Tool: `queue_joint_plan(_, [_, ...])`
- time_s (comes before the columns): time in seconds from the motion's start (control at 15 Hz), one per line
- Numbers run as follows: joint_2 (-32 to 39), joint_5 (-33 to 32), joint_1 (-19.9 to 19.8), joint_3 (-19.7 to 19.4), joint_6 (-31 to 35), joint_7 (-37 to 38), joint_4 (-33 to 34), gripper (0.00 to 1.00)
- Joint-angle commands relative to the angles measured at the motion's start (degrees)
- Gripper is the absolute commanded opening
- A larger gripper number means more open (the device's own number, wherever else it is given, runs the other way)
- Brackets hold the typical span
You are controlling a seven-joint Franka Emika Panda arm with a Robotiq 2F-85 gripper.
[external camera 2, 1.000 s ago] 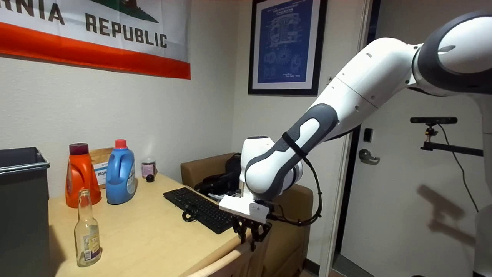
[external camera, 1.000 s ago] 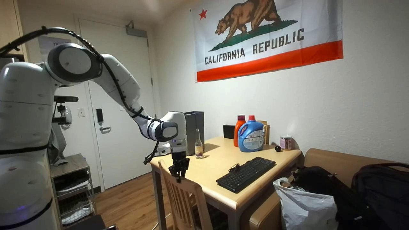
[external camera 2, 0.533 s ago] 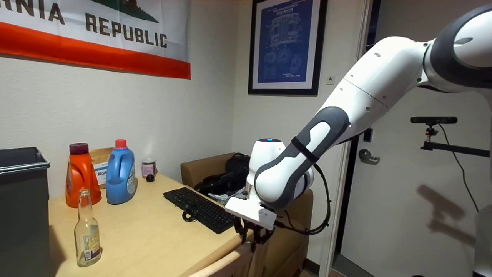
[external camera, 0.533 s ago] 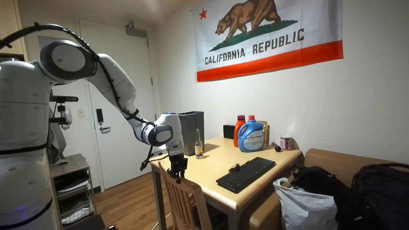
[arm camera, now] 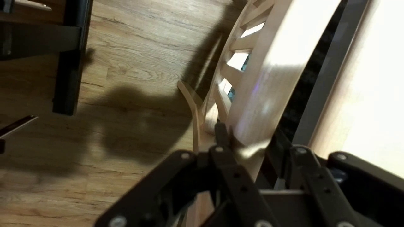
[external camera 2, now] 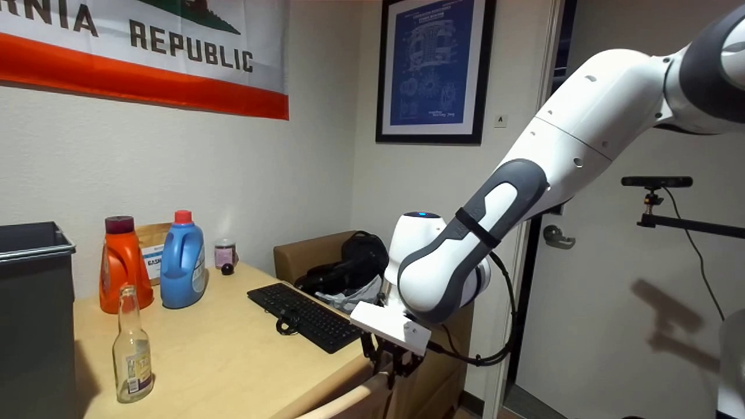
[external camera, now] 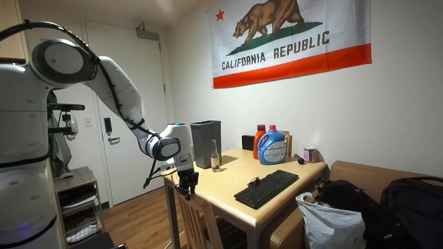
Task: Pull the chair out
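While jaws clamp the chair [arm camera: 271, 82] by its top rail | table edge [arm camera: 342, 101] lies just beside | floor [arm camera: 142, 63] spreads opposite

The place was best taken for a lived-in home: a California Republic flag [external camera: 290, 41] was hung on one wall [external camera: 401, 110] and a framed blue print [external camera 2: 433, 70] on the next; detergent jugs [external camera 2: 183, 265] were set on a light wooden table [external camera: 230, 180], black bags [external camera: 415, 207] were piled on a tan upholstered seat [external camera: 360, 173], and wood-look planks [arm camera: 135, 63] were laid underfoot.
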Motion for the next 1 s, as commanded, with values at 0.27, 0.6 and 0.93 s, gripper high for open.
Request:
queue_joint_plan(0.27, [-9.24,1.65,0.33,2.11,-3.79,-2.66,-9.55,0.11])
queue_joint_plan(0.6, [-11.71,1.92,0.17,2.51,-4.11,-3.22,-12.17,0.11])
queue_joint_plan(0.93, [-13.67,2.96,0.22,2.99,-3.16,-4.06,-15.46,0.11])
